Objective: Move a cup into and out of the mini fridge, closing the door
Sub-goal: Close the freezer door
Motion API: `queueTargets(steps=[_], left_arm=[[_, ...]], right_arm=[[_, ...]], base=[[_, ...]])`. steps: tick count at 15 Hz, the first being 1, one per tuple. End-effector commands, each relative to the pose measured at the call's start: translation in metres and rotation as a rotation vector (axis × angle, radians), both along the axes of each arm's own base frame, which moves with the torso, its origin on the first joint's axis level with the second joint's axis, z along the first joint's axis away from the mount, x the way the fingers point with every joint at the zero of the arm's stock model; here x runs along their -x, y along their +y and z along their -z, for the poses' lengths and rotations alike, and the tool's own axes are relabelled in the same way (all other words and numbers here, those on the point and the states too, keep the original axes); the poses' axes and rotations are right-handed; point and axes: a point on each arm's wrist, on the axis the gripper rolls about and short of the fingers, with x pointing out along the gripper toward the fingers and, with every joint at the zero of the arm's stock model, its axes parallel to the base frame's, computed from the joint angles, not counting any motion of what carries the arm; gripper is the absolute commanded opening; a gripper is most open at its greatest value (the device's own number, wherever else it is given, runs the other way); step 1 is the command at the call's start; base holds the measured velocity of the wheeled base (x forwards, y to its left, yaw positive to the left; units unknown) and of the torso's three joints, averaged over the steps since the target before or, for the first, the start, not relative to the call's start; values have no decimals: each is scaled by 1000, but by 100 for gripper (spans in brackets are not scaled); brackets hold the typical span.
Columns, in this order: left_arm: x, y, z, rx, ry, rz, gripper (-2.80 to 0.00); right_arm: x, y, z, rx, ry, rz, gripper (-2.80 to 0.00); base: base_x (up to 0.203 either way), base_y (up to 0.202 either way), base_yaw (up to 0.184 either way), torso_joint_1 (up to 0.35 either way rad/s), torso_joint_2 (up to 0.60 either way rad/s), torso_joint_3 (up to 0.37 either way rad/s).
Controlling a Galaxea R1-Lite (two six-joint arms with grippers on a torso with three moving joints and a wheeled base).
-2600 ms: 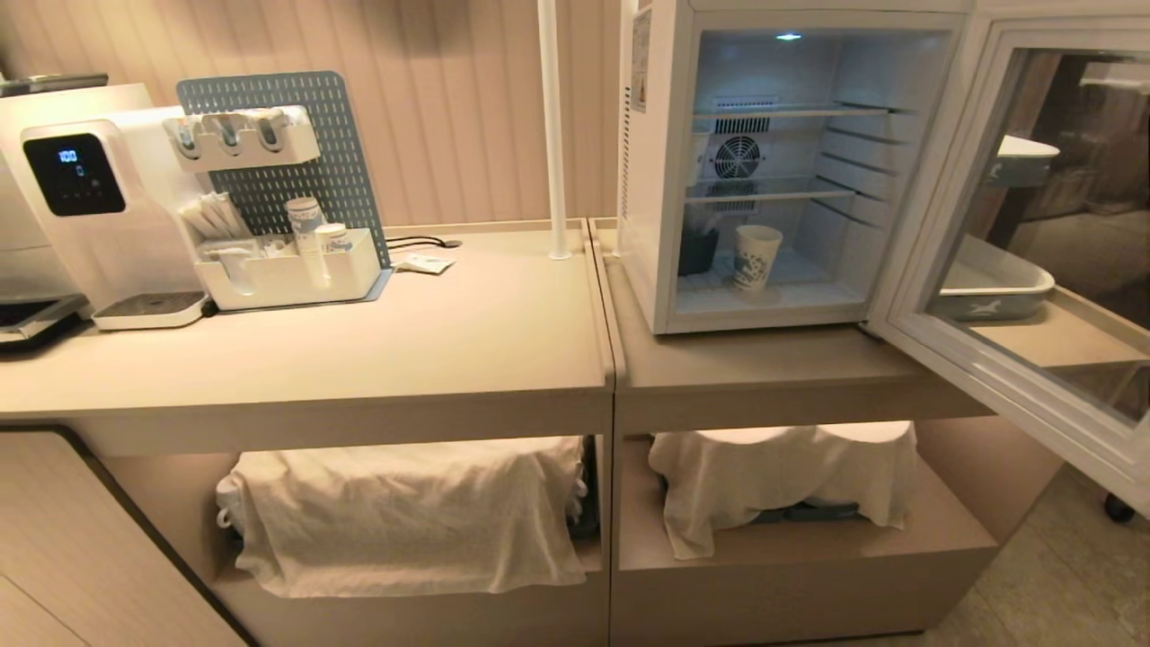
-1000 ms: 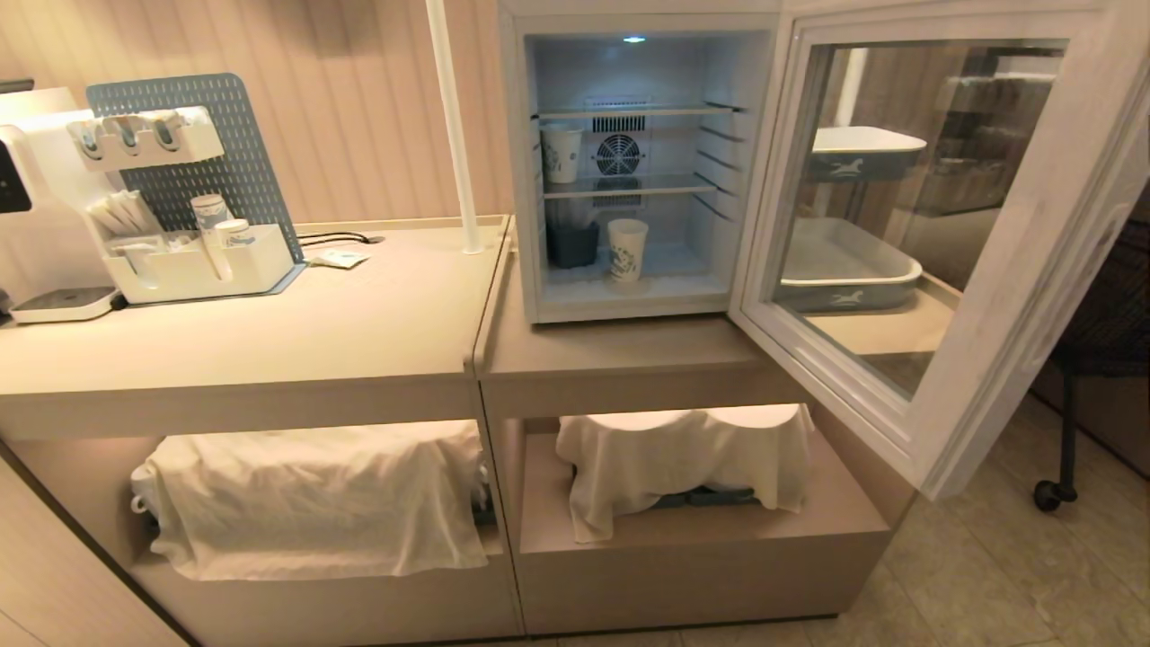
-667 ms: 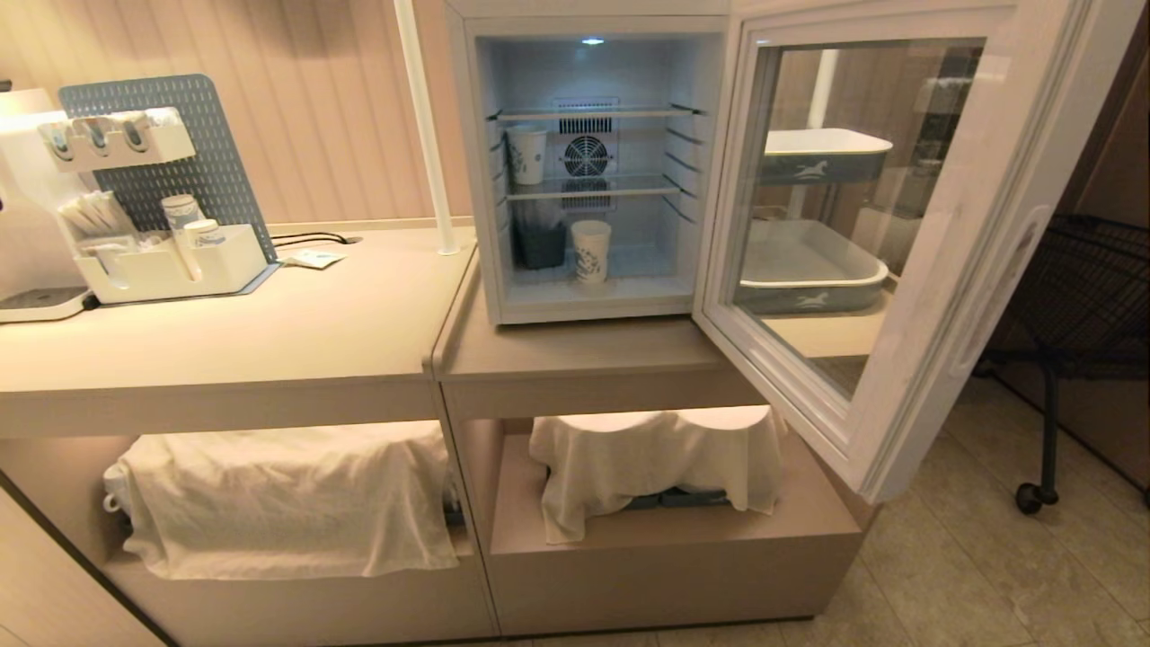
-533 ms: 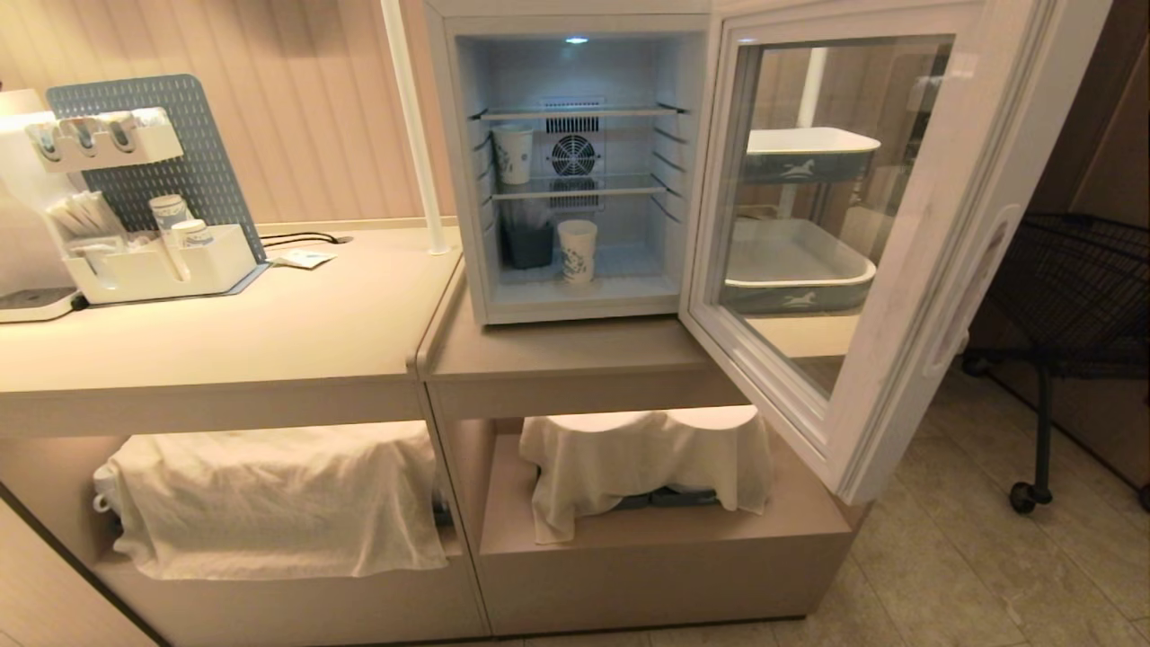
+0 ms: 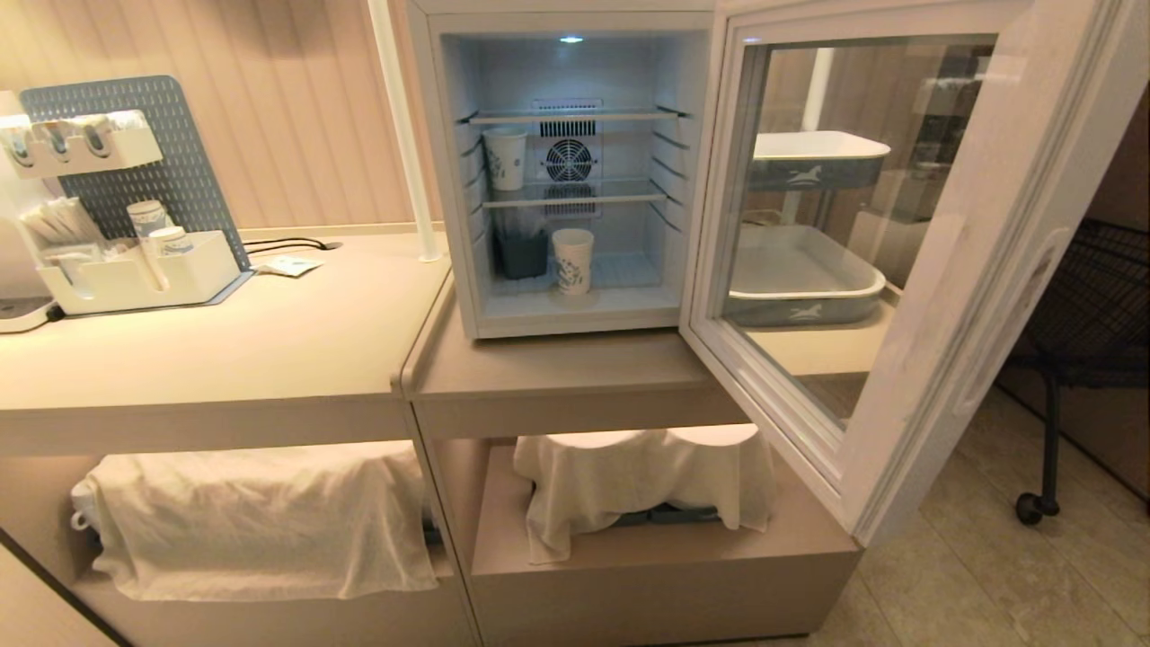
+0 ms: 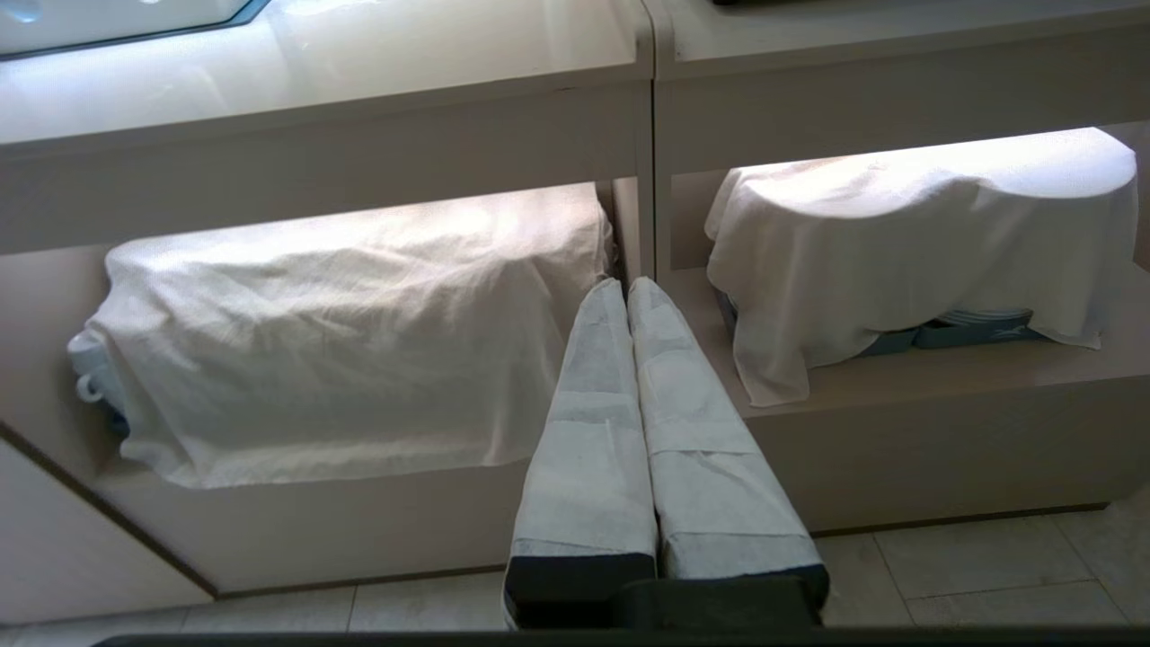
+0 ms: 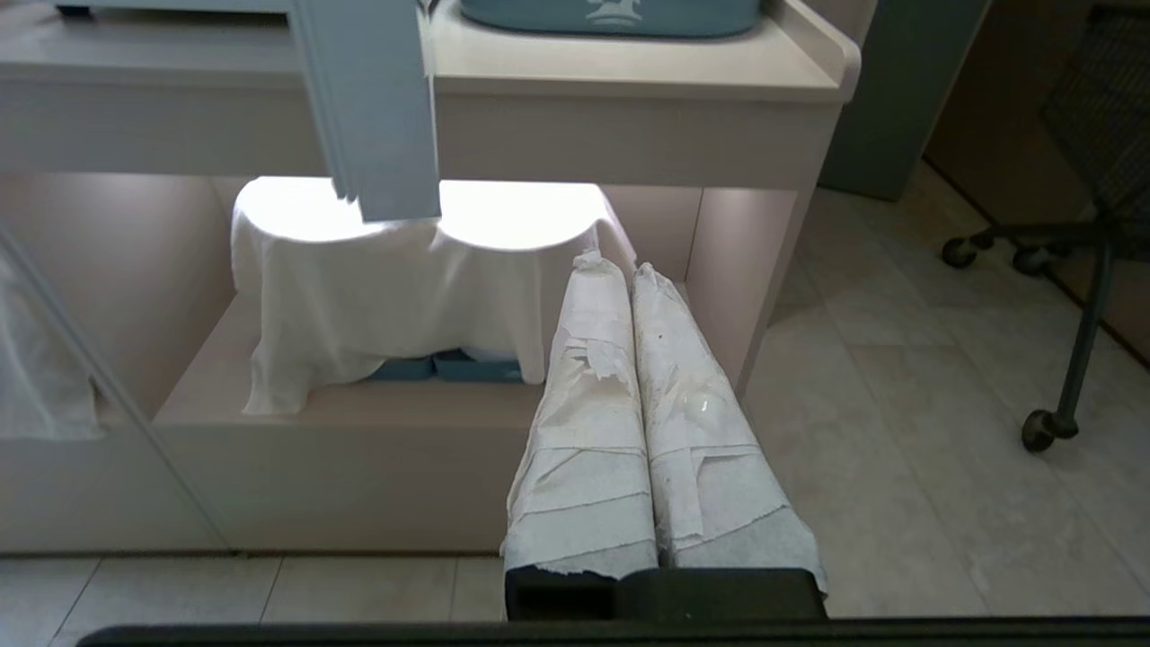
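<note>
The mini fridge [image 5: 557,171] is standing on the right-hand counter [image 5: 557,368] with the door [image 5: 907,261] swung wide open to the right, its glass pane showing two grey trays behind it. The cup [image 5: 572,261] is standing upright on the fridge floor, just right of a dark container [image 5: 523,253]. A second paper cup [image 5: 505,158] is sitting on the middle wire shelf at the left wall, beside the round fan [image 5: 569,161].

Compared with the earlier head views, the whole scene is sitting further left in the picture: the fridge, once at the right part of the picture, is now filling the centre, and the white organiser [image 5: 135,274] with its pegboard is sliding toward the left edge. That is the camera shifting; the cup, the other cup and the door are keeping their places relative to the fridge.

Neither arm is showing in the head view. In the left wrist view the left hand [image 6: 627,289] is hanging low in front of the cabinet, its two wrapped fingers pressed together and holding nothing, pointing at the divider between the two cloth-covered lower shelves [image 6: 341,341]. In the right wrist view the right hand [image 7: 620,270] is likewise closed and empty, pointing toward the draped cloth [image 7: 404,288] under the fridge counter, with the lower corner of the open door hanging above.
</note>
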Motion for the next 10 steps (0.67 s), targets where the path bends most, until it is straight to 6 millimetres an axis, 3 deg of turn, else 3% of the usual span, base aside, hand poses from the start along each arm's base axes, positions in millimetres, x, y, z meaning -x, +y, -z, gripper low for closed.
queueTargets(steps=[1,4,8,10], left_arm=[[0,0,0,0,2,0,-280],[0,0,0,-2,0,0,-280],[0,0,0,3,-1,0,-280],[0,0,0,3,-1,0,-280]], right_arm=[[0,0,0,1,0,-1,-280],[0,0,0,0,-1,-1,-280],[0,0,0,-35,-3,6,-280],[4,0,-15,-55,-27,2,-280]], base=[[197,0,-1,-2,2,-7],[160,0,0,4,6,4],[0,0,0,0,0,0],[0,0,0,0,0,0]])
